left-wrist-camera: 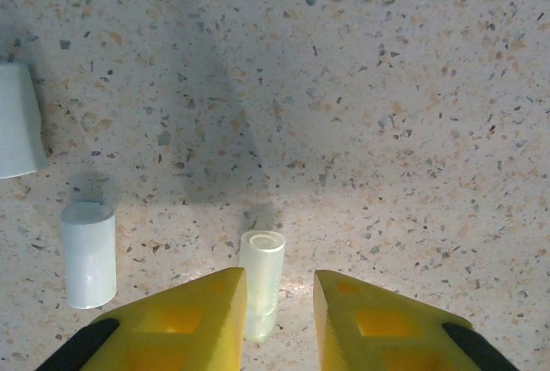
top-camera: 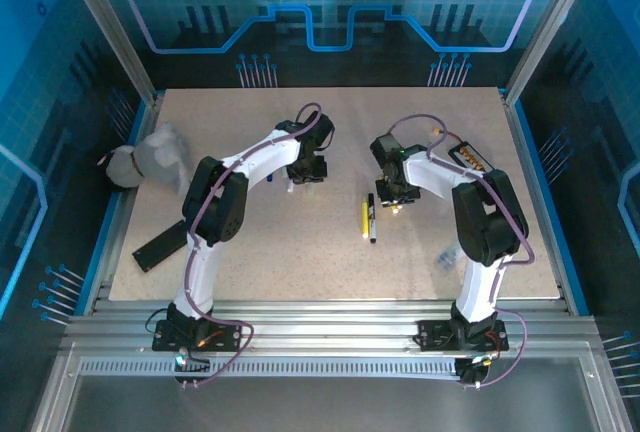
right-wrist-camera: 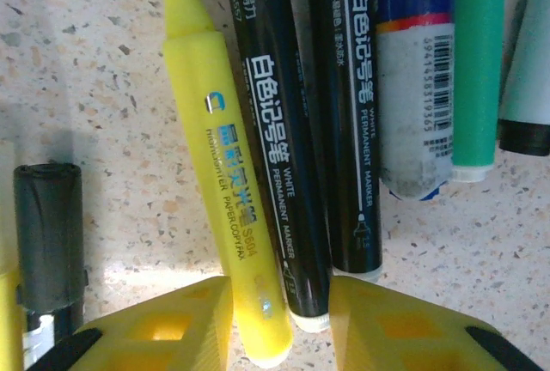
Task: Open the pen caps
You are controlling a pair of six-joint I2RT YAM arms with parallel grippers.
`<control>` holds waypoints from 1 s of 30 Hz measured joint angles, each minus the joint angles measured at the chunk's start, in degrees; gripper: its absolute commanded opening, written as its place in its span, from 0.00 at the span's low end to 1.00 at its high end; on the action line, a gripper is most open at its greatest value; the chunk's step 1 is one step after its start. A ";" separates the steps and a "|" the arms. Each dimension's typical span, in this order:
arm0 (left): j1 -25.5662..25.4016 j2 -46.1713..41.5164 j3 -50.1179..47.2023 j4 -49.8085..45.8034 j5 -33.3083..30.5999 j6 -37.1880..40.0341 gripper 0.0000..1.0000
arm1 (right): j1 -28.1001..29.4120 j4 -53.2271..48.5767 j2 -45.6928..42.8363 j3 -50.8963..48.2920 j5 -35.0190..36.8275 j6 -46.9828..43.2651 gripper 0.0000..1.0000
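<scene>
Left tool [left-wrist-camera: 280, 289]: jaws partly apart, holding nothing. The translucent cap [left-wrist-camera: 262, 281] lies flat on the desk [left-wrist-camera: 387, 88] in the gap, against the left finger and clear of the right one. Its long axis runs straight out from the tool, open mouth at the far end. The white cap [left-wrist-camera: 88, 253] is just left of it, parallel, outside the jaws.

Count here: 2 caps, plus 1 pale piece [left-wrist-camera: 17, 122] cropped at the left edge, can't tell what.

Right tool [right-wrist-camera: 282, 302]: jaws partly apart, nothing clamped. The ends of the yellow highlighter [right-wrist-camera: 219, 208] and first black marker [right-wrist-camera: 275, 148] sit in the gap. The dark cap [right-wrist-camera: 47, 234] is left of the jaws, its axis roughly parallel to the pens.

Pens in the row: 6. The other four are the second black marker [right-wrist-camera: 348, 130], white-blue marker [right-wrist-camera: 417, 88], green marker [right-wrist-camera: 477, 62] and an edge pen [right-wrist-camera: 526, 79], partly cropped. All have their ends toward the tool.
</scene>
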 measured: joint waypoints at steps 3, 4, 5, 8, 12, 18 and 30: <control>0.00 -0.02 0.00 0.02 0.00 0.00 0.28 | 0.11 -0.33 0.59 0.11 0.66 0.07 0.36; 0.00 -0.09 -0.02 0.02 0.00 -0.02 0.28 | 0.11 -0.48 0.59 0.15 0.81 0.17 0.36; 0.00 -0.22 -0.02 0.02 0.00 0.00 0.27 | 0.17 -0.55 0.61 0.20 0.85 0.20 0.36; -0.02 -0.85 -0.09 0.04 0.02 -0.02 0.27 | 0.39 -1.09 0.61 0.33 0.90 0.44 0.36; -0.28 -2.49 -0.42 0.33 0.02 -0.02 0.28 | 0.46 -1.36 0.24 0.46 1.01 0.81 0.36; -2.47 -5.53 -1.18 2.01 0.04 -0.31 0.33 | 0.87 -0.59 -9.05 -0.96 -1.73 1.92 0.43; -11.08 0.68 6.51 4.22 1.60 -3.06 0.36 | 1.22 2.16 -26.03 -10.27 -6.62 5.14 0.49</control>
